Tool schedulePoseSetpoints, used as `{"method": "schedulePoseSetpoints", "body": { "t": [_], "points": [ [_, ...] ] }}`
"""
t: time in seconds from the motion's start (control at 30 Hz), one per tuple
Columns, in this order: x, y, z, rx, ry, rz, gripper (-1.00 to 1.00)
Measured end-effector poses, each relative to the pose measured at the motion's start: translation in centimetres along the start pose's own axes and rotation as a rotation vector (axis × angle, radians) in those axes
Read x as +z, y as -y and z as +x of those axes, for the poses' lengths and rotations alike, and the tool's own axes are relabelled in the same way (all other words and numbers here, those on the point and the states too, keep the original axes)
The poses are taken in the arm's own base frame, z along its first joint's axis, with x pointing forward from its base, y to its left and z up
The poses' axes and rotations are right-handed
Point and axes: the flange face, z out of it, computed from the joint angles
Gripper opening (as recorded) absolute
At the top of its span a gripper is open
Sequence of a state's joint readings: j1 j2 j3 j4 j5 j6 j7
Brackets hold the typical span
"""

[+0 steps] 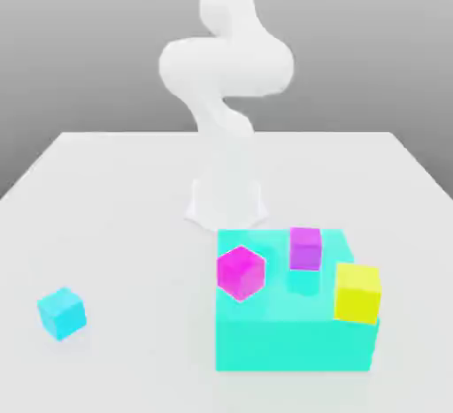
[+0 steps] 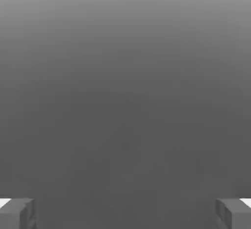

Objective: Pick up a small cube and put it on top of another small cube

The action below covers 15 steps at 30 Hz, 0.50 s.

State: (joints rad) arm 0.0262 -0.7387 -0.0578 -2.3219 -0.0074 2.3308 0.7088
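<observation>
The white table [image 1: 106, 217] looks smooth and matt. The cyan cube [image 1: 62, 313] lying on it has a plain, flat-coloured, matt surface. The large turquoise block [image 1: 292, 336] looks equally smooth; on its top the magenta cube [image 1: 241, 272], purple cube [image 1: 305, 248] and yellow cube [image 1: 357, 293] show untextured matt faces. The robot arm [image 1: 226, 66] looks smooth, white and softly shaded, like plastic. The fingertips [image 2: 17, 213] appear matt grey.

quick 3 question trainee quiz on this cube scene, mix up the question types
1. True or false: the cyan cube sits on the turquoise block.
2. Which cube lies nearest the exterior view's right: A magenta cube, B purple cube, C yellow cube?
3. Fill in: the gripper is ____, with nothing between its fingers.

Key: 1 false, it rests on the table. 2 C. 3 open.
</observation>
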Motion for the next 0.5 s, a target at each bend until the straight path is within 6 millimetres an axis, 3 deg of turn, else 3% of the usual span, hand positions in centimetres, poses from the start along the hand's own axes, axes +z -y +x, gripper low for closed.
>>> {"method": "schedulePoseSetpoints", "body": {
  "t": [0.23, 0.5],
  "points": [
    [10.4, -5.9, 1.8, -0.159, 0.133, -0.069, 0.00],
    [20.5, -14.4, 1.3, -0.325, 0.279, -0.132, 0.00]
  ]
}}
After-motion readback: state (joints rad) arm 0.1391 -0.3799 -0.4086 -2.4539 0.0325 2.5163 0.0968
